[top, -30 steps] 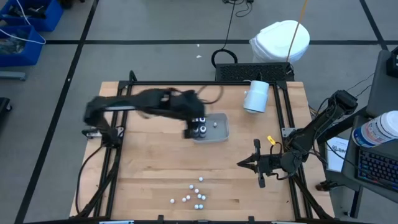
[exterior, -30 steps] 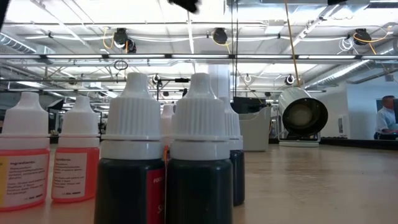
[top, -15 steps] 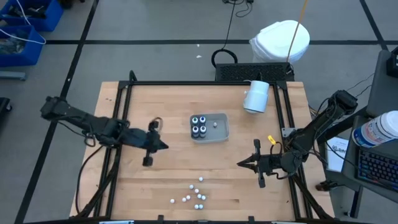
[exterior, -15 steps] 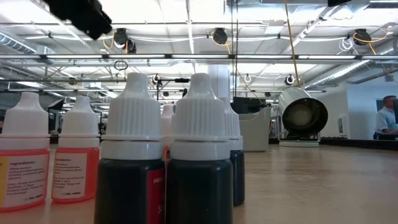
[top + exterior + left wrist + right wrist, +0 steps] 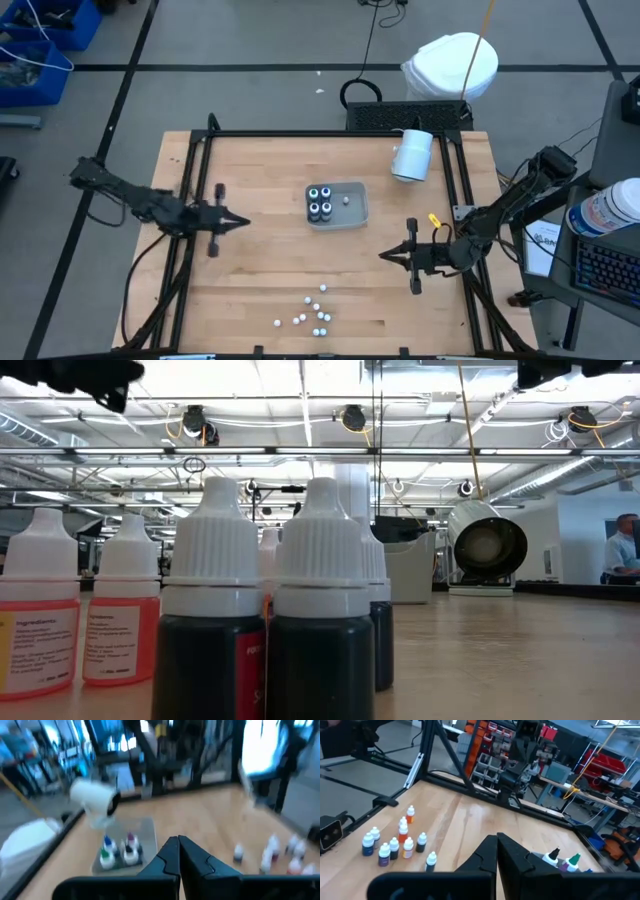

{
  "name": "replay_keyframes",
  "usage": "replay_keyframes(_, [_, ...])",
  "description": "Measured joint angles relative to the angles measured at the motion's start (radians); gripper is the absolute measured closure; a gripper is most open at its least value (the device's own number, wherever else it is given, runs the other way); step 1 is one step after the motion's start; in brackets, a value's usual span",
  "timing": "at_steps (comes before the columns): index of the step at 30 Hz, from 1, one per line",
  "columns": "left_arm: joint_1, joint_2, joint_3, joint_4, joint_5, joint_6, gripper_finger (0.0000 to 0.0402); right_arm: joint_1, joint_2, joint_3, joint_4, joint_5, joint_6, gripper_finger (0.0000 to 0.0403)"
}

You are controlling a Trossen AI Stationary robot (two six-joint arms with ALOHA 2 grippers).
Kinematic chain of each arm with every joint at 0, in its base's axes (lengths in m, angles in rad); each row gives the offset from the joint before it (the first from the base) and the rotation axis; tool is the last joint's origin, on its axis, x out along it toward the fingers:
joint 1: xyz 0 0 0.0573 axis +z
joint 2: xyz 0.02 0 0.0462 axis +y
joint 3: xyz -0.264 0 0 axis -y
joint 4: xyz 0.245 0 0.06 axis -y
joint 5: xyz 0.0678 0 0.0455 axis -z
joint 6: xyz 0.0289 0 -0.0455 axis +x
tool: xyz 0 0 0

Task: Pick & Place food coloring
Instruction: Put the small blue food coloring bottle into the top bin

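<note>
Four dark food coloring bottles (image 5: 320, 202) stand upright in the left end of a grey tray (image 5: 358, 212) at mid-table, also seen in the left wrist view (image 5: 119, 851). Several more small bottles (image 5: 312, 312) stand loose near the table's front edge (image 5: 395, 845); the low view shows them close up (image 5: 265, 610). My left gripper (image 5: 245, 222) hovers shut, level, left of the tray and pointing at it. My right gripper (image 5: 381, 257) hovers shut to the tray's right and nearer the front, pointing left. Neither holds anything.
A large white cylinder (image 5: 411, 155) lies on its side at the table's far right corner. A black frame (image 5: 330, 133) runs along the table's edges. Bare wood lies between the tray and the loose bottles.
My left gripper has pulled back from over the tray toward the table's left edge and come lower, tipping from pointing downward to level; its fingers have shut on nothing. The four bottles stay standing in the tray. My right arm has kept still.
</note>
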Motion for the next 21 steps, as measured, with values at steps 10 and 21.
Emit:
replay_keyframes(10, [0.076, -0.148, -0.254, 0.240, 0.069, -0.094, 0.0400, -0.015, 0.008, 0.000, 0.065, -0.139, 0.024, 0.0401])
replay_keyframes(21, [0.088, -0.131, -0.388, 0.408, -0.107, -0.041, 0.0384, -0.085, 0.098, 0.040, 0.156, -0.155, 0.002, 0.0402])
